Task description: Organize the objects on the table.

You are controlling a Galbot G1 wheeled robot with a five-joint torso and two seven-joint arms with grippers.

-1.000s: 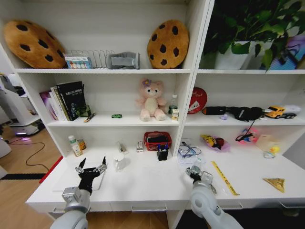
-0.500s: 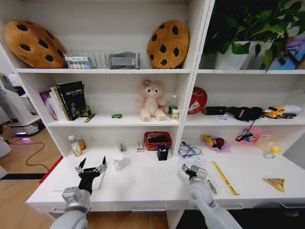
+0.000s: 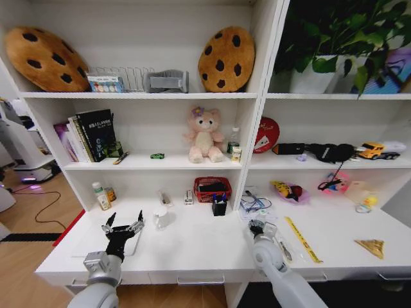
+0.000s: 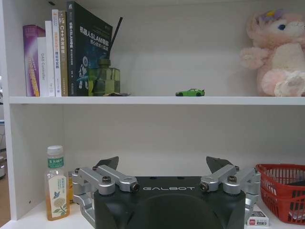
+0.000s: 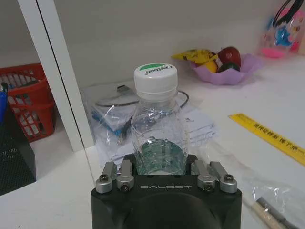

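My right gripper is closing on a small clear bottle with a green-topped white cap, standing upright on the white table near its middle. A bag of cables lies behind the bottle. My left gripper hangs open over the table's left end, above a flat silver laptop. Its fingertips stand wide apart with nothing between them. A tiny green toy car sits on the shelf above, beside the pink bear. A green-labelled bottle stands at the far left.
A red basket, a black pen holder and a white cup stand at the back of the table. A yellow ruler lies right of my right gripper. A purple bowl of fruit sits farther back. The white shelf upright rises close by.
My right gripper has shifted a little to the left and farther onto the table. The left arm has not moved.
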